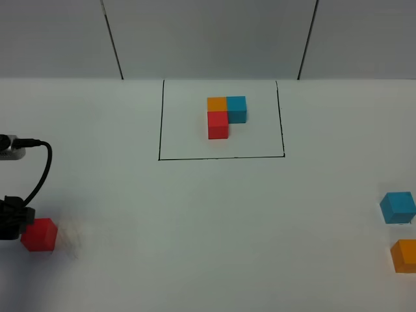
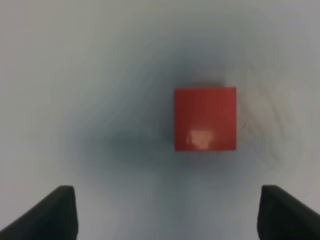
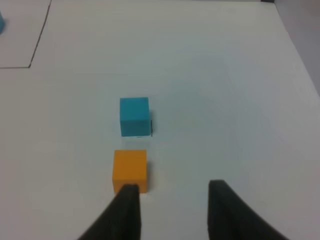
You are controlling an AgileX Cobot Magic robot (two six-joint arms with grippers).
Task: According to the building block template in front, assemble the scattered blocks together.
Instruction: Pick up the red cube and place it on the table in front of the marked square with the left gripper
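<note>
The step in hand looks like picking up the red cube (image 1: 39,234), which sits at the far left of the surface (image 1: 195,227), well apart from the building block template (image 1: 224,116). The left gripper (image 2: 167,192) hovers over it, jaws wide and empty. The cube lies off-centre toward one finger, so shift sideways to centre it, square the jaws to its faces, then descend and close. The right gripper (image 3: 173,187) is partly open and holds nothing, high above the table.
</note>
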